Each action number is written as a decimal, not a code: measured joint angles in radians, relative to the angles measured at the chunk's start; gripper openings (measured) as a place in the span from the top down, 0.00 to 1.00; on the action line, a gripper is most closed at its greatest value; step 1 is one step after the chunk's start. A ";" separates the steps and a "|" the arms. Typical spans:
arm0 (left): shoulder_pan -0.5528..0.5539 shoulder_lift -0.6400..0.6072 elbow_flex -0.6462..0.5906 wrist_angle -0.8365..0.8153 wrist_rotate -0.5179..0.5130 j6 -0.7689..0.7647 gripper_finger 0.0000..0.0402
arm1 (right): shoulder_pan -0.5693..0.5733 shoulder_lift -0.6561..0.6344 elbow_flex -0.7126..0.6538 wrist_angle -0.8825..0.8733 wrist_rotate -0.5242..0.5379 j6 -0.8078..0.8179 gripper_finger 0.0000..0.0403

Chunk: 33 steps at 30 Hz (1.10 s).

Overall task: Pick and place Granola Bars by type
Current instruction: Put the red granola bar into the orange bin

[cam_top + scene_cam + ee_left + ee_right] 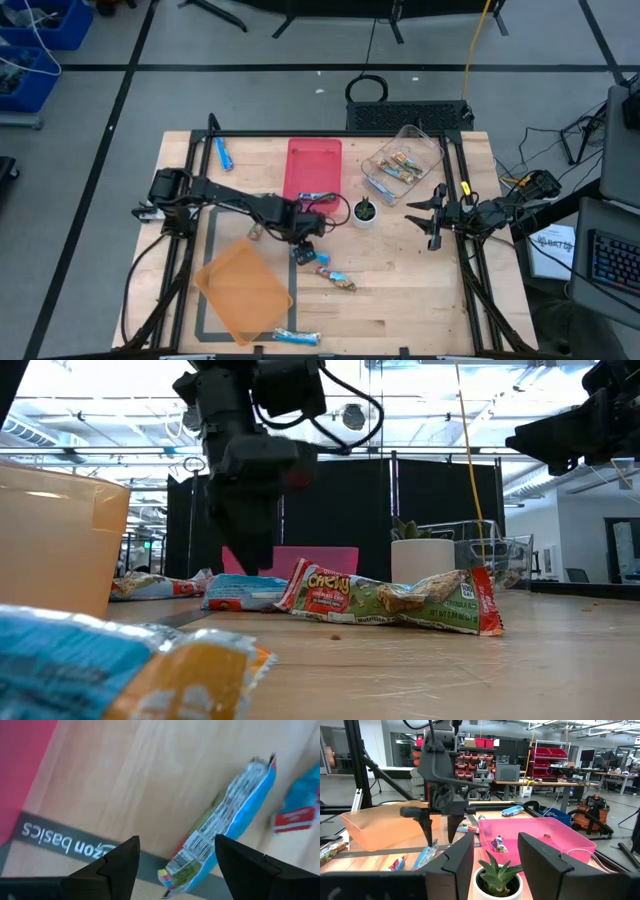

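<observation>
left tool (303, 251) open — over blue bar (225, 825)

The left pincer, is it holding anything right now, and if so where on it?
Nothing is held. The left pincer hangs open over a blue bar, fingers either side of its near end, not closed on it.

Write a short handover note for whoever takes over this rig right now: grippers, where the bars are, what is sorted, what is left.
Left gripper: open, poised over a blue bar mid-table, nothing held.
Right gripper: open, empty, waiting at the table's right side near the potted plant.
Sorted: one bar in the pink tray, several in the clear bin.
Orange tray: no bars in it.
Left: the bars around the left gripper, one blue bar at the far left, one at the near edge.
</observation>
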 joint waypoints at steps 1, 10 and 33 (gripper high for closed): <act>0.000 0.000 0.009 0.000 0.011 0.008 0.36 | 0.000 0.000 0.000 0.000 0.000 0.000 0.64; -0.011 -0.002 0.065 0.002 0.084 0.224 0.36 | 0.000 0.000 0.000 0.000 0.000 0.000 0.64; -0.088 -0.002 0.043 -0.004 0.023 0.495 0.36 | 0.000 0.000 0.000 0.000 0.000 0.000 0.64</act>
